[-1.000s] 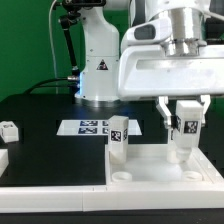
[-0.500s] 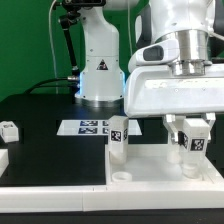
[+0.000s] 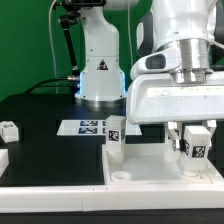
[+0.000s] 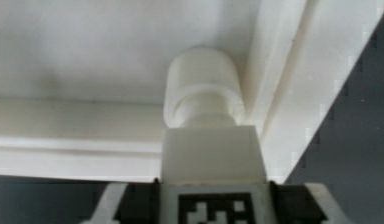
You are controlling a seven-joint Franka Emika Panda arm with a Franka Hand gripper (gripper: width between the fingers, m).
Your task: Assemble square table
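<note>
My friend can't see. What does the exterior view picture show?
A robot gripper holds a white leg upright at a corner of the white square tabletop. A second leg stands upright farther toward the exterior view's left.

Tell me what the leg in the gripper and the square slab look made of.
The leg: apparently matte white plastic, smooth and rounded with moulded steps, no grain, carrying a printed black-and-white tag. The square slab: likely the same white plastic, its raised rim moulded in one piece; the look alone cannot confirm it.
</note>
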